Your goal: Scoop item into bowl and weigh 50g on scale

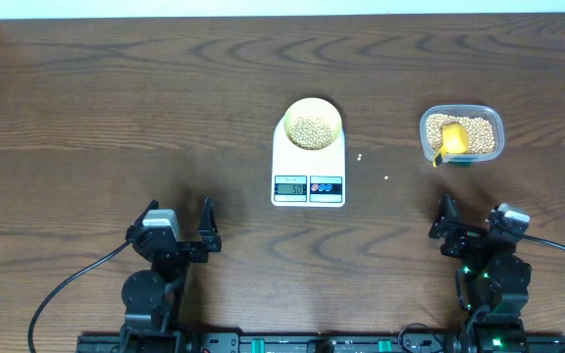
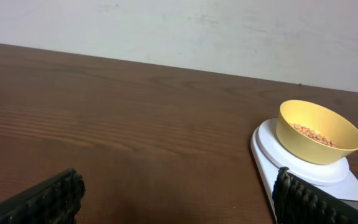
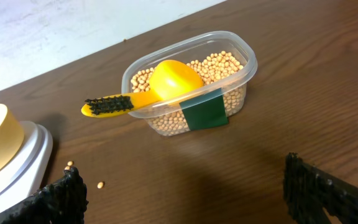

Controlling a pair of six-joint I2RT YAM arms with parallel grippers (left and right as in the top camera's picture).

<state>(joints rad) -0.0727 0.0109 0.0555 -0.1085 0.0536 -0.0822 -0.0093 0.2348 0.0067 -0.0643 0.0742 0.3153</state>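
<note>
— What holds the centre of the bench [image 1: 116, 108]?
— A white scale [image 1: 308, 169], with a pale-yellow bowl [image 1: 285, 120] of tan beans [image 1: 311, 130] on its far end. Three loose beans [image 1: 360, 157] lie on the wood just right of it.
— And further right?
— A clear tub [image 1: 425, 127] of beans, a yellow scoop [image 1: 453, 140] resting inside.
— The arms?
— Left claw [image 1: 177, 221] and right claw [image 1: 471, 227] sit near the front edge, both spread wide, well apart from everything.
</note>
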